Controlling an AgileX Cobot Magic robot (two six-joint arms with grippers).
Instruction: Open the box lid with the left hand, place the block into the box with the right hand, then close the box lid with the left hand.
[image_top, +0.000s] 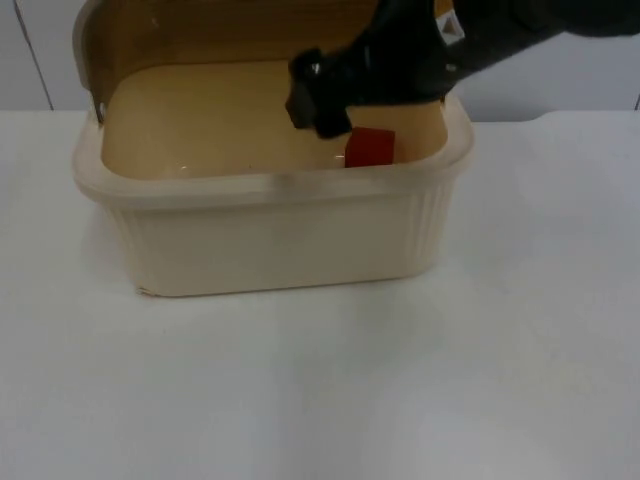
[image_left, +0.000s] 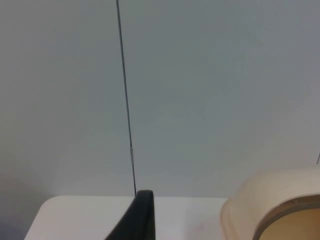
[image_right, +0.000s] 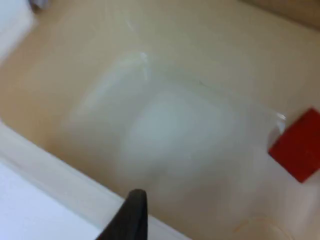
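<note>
The cream box (image_top: 270, 235) stands on the white table with its lid (image_top: 200, 30) tipped up at the back. A red block (image_top: 369, 147) lies on the box floor near the right wall, and it is also seen from the right wrist (image_right: 299, 150). My right gripper (image_top: 318, 100) hangs over the box's opening, just left of and above the block, open and holding nothing. Its fingertip (image_right: 131, 215) is over the box's near rim, apart from the block. In the left wrist view my left gripper's fingertip (image_left: 137, 215) points at the grey wall, left of the raised lid (image_left: 280, 210).
The white table (image_top: 320, 390) stretches in front of and beside the box. The grey partition wall (image_left: 200, 90) closes the table off behind it. The right arm (image_top: 500, 40) reaches in over the box's back right corner.
</note>
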